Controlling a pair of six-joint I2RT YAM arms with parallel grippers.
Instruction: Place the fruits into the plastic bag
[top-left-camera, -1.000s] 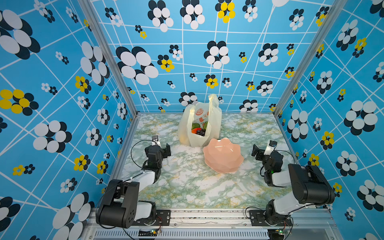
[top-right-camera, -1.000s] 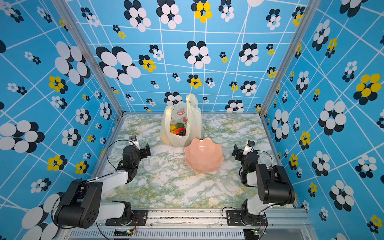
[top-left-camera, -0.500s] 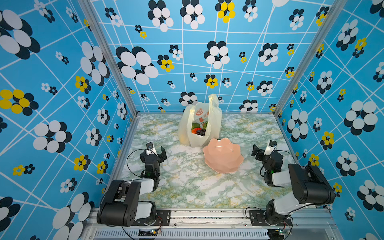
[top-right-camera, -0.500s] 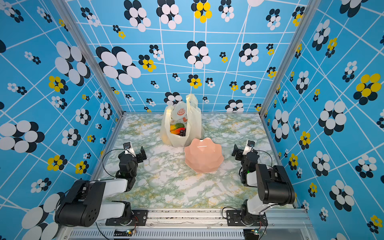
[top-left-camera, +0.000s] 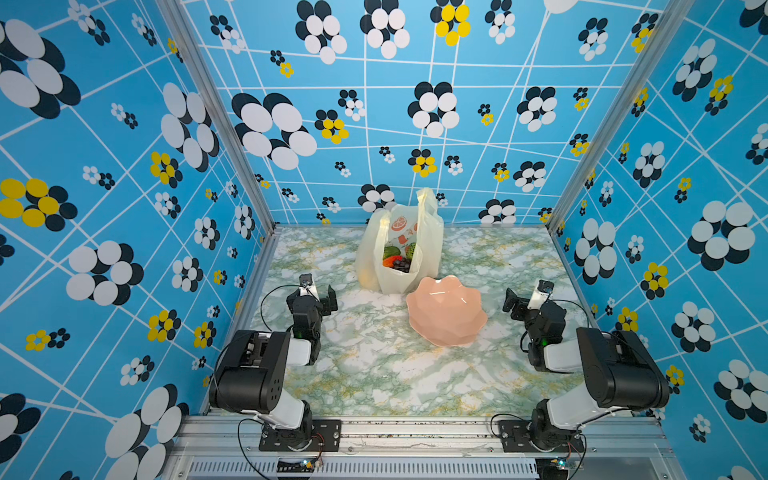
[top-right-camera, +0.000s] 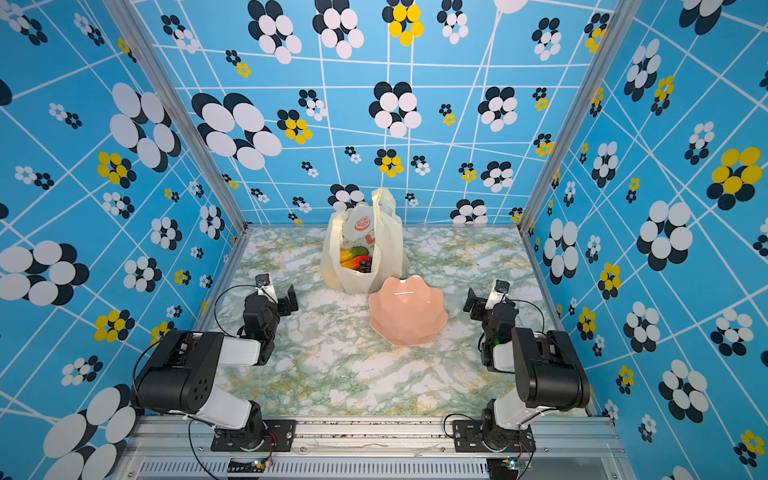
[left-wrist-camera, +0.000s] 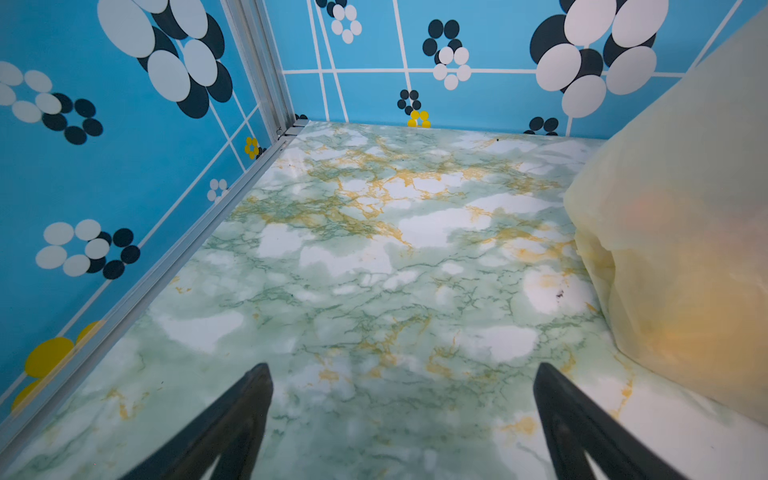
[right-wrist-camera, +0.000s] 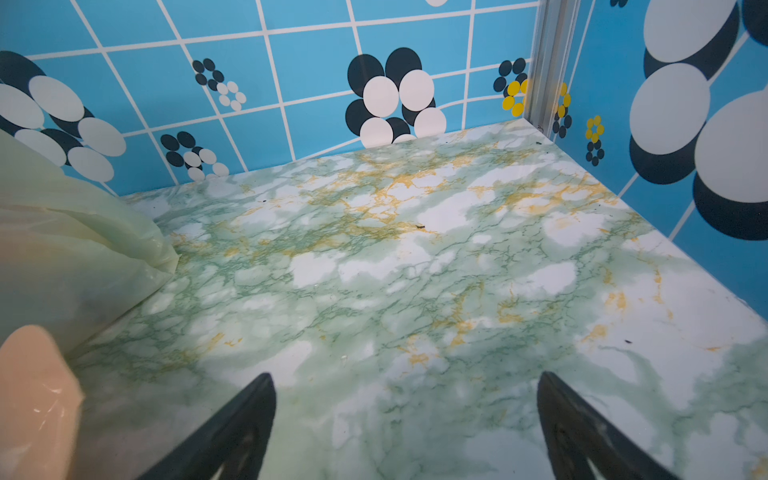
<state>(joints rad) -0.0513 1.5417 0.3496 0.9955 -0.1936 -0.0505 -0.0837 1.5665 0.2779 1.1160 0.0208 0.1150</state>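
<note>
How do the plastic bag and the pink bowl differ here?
The plastic bag stands upright, taller than the low, wide pink bowl. The bag holds the fruits; the bowl is empty. The bag is translucent and printed; the bowl is opaque and plain. Both rest on the table.

Both top views overlook the whole table (top-left-camera: 374, 374); wrist cameras sit low, facing rear corners.
</note>
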